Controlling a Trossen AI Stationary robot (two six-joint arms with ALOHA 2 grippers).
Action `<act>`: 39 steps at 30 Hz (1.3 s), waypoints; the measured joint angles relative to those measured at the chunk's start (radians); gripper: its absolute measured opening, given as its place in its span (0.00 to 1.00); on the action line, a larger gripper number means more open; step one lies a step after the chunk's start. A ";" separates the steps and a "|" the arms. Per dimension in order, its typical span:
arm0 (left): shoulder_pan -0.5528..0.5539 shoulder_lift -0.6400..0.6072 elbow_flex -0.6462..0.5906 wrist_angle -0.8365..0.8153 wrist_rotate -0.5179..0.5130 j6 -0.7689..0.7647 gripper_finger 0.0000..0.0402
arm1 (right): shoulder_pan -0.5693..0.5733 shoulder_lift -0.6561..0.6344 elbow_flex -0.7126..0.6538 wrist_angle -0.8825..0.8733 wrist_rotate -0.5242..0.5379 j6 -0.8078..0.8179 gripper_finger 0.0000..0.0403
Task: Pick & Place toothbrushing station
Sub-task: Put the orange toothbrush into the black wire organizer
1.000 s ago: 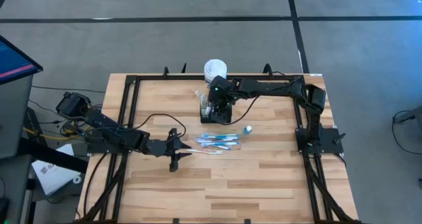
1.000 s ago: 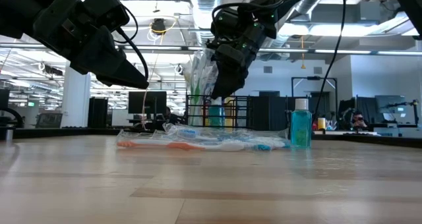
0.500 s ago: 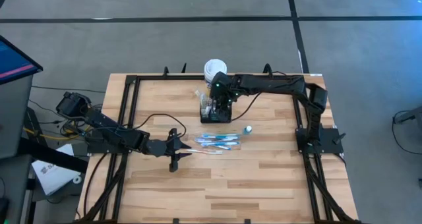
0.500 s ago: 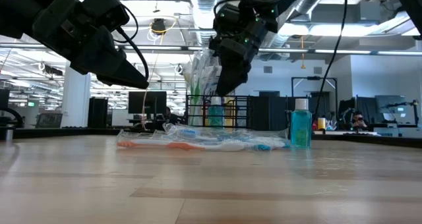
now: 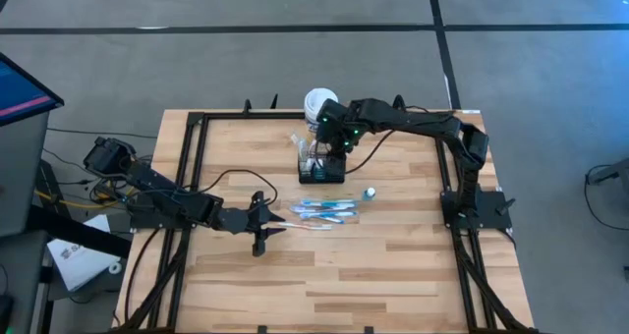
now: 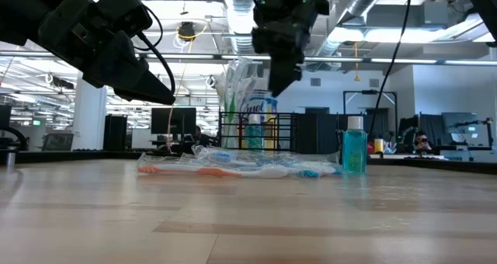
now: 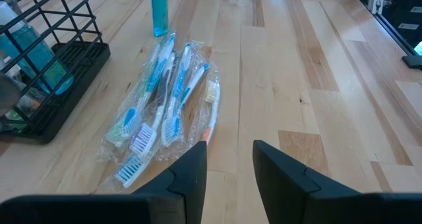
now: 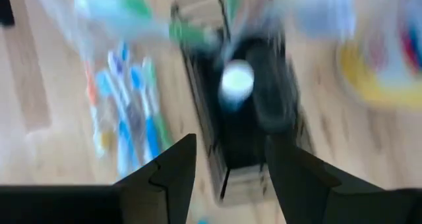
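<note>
The toothbrushing station, a low black wire caddy [image 5: 322, 169] [image 6: 283, 132] [image 8: 264, 112], stands on its base at the table's far middle. A teal bottle [image 7: 39, 59] and some wrapped toothbrushes [image 6: 237, 85] stand in it. My right gripper [image 5: 330, 142] [image 6: 278, 84] [image 8: 227, 151] hangs above the caddy, open, pointing steeply down, with nothing between its fingers. My left gripper [image 5: 278, 226] [image 7: 229, 155] hovers open and empty just left of a pile of wrapped toothbrushes [image 5: 322, 211] [image 7: 161, 105] lying flat on the table.
A yellow canister with a white lid [image 5: 319, 102] [image 6: 265, 109] stands right behind the caddy. A small teal bottle [image 5: 369, 192] [image 6: 354, 146] stands upright right of the toothbrush pile. Bare wood [image 5: 393, 275] lies toward the near edge. A black frame [image 5: 197, 128] borders the table.
My right gripper has risen from low at the caddy to well above it, drifting slightly toward the far edge and tipping its wrist. The caddy and its contents stay in place. My left arm has kept still.
</note>
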 joint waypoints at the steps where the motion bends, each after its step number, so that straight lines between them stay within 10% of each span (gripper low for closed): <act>1: 0.000 0.000 0.000 0.000 0.000 0.000 0.29 | 0.000 0.000 0.016 -0.048 -0.001 0.017 0.43; 17: 0.000 0.000 0.000 0.000 0.000 -0.011 0.29 | 0.213 -0.040 0.029 -0.253 -0.033 0.053 0.37; 39: 0.000 0.000 0.000 0.000 0.000 -0.024 0.29 | 0.422 -0.047 -0.283 0.178 0.058 0.105 0.28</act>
